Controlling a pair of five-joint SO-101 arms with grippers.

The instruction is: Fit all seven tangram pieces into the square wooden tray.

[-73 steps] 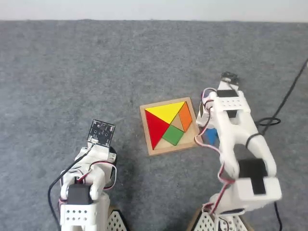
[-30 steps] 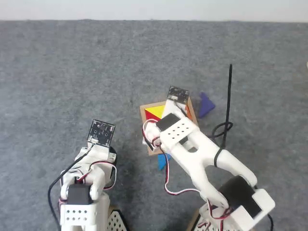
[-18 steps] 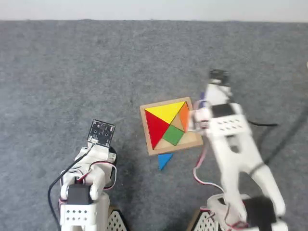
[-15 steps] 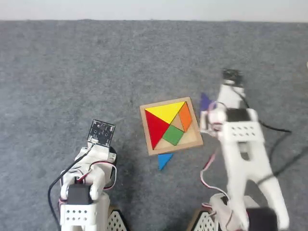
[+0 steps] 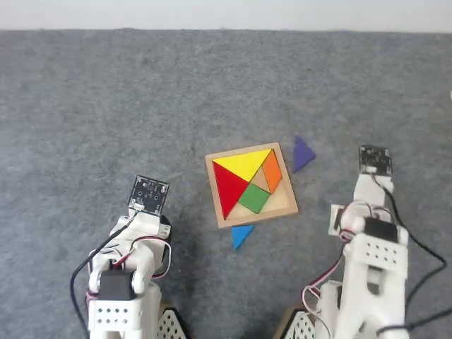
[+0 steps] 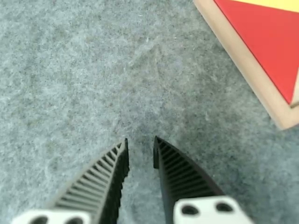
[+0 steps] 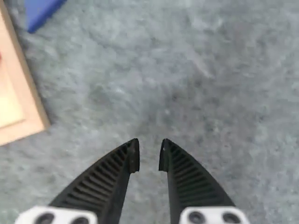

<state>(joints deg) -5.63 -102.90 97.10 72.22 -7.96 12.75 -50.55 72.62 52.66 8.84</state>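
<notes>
The left gripper (image 6: 140,145) and right gripper (image 7: 149,148) hung slightly parted, empty, either side of the square wooden tray (image 5: 285,204).

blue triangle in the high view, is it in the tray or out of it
Out: the blue triangle lies on the grey mat, just outside the wooden tray at its near edge.

Lab-like test bench: grey felt tabletop (image 5: 106,92), pale wall (image 5: 212,14) behind.
</notes>
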